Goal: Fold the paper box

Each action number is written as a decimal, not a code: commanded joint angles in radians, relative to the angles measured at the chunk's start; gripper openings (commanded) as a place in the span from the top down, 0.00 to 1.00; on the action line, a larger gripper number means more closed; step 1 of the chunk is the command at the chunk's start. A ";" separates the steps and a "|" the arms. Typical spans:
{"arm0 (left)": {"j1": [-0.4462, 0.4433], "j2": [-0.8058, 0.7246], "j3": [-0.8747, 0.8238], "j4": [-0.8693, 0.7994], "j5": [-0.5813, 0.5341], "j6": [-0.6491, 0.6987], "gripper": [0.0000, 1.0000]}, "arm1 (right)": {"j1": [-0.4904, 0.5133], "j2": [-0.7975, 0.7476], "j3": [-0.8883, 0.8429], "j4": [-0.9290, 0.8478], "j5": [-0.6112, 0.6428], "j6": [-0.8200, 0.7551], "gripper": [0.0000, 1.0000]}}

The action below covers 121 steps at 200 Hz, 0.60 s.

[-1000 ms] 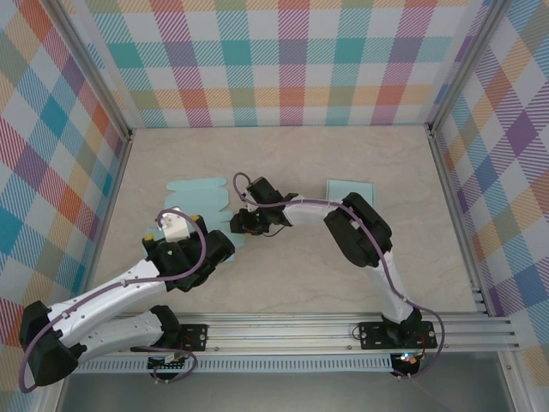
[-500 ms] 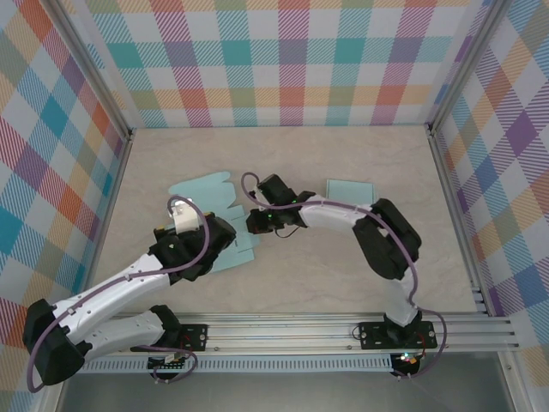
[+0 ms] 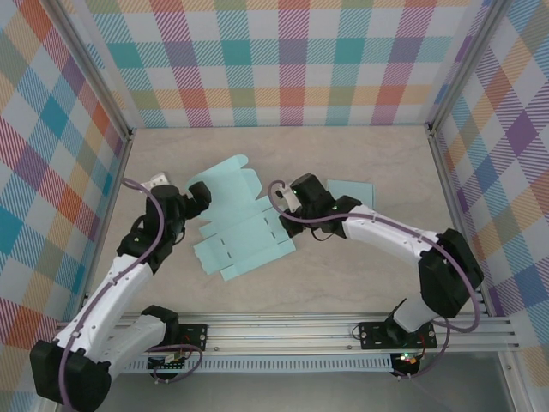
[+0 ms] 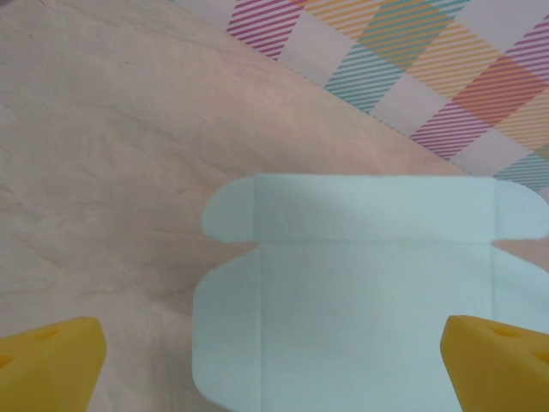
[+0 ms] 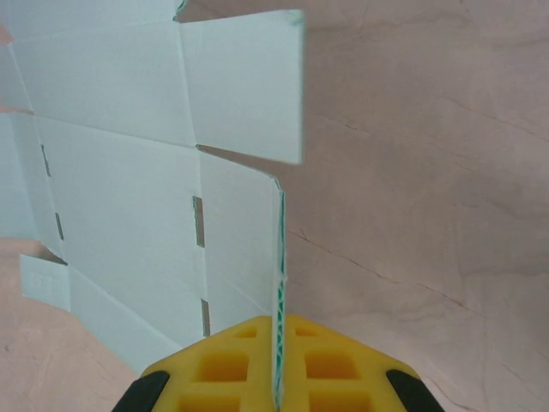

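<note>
The paper box (image 3: 236, 230) is a flat pale teal cut-out with creases and slots, lying on the table's middle left. My right gripper (image 3: 281, 204) is at its right edge. In the right wrist view the yellow fingers (image 5: 232, 369) are shut on a side flap (image 5: 279, 249), which stands upright and edge-on between them at the gripper (image 5: 277, 343). My left gripper (image 3: 199, 196) hovers over the blank's far left end. Its yellow fingertips (image 4: 47, 365) are spread wide above the rounded flaps of the box (image 4: 369, 292), and the gripper (image 4: 274, 369) holds nothing.
A separate small teal card (image 3: 350, 189) lies flat to the right of the right gripper. Plaid walls (image 3: 283, 60) close in the table on three sides. An aluminium rail (image 3: 300, 330) runs along the near edge.
The right gripper closed on the flap and pulled the blank to the right, turning it. Most of the blank came out from under the left arm and is now uncovered.
</note>
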 commanded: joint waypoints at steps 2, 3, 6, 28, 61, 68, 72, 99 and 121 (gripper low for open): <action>0.120 0.044 -0.012 0.115 0.300 0.022 0.00 | 0.004 -0.064 -0.047 0.018 0.031 -0.058 1.00; 0.124 0.046 -0.012 0.116 0.306 0.022 0.00 | 0.004 -0.065 -0.049 0.019 0.031 -0.059 1.00; 0.135 0.053 -0.012 0.119 0.322 0.024 0.00 | 0.004 -0.071 -0.055 0.021 0.030 -0.058 1.00; 0.188 0.082 -0.013 0.128 0.386 0.051 0.00 | 0.003 -0.100 -0.084 0.031 0.031 -0.057 1.00; 0.245 0.154 -0.026 0.189 0.522 0.138 0.00 | 0.002 -0.118 -0.100 0.044 0.019 -0.063 1.00; 0.255 0.176 -0.025 0.195 0.535 0.148 0.00 | 0.001 -0.119 -0.101 0.048 0.020 -0.066 1.00; 0.259 0.190 -0.026 0.205 0.542 0.151 0.00 | 0.002 -0.119 -0.102 0.051 0.020 -0.066 1.00; 0.310 0.252 -0.047 0.294 0.619 0.143 0.01 | 0.002 -0.124 -0.108 0.056 0.020 -0.075 1.00; 0.320 0.299 -0.029 0.301 0.645 0.161 0.03 | 0.003 -0.130 -0.110 0.059 0.015 -0.077 1.00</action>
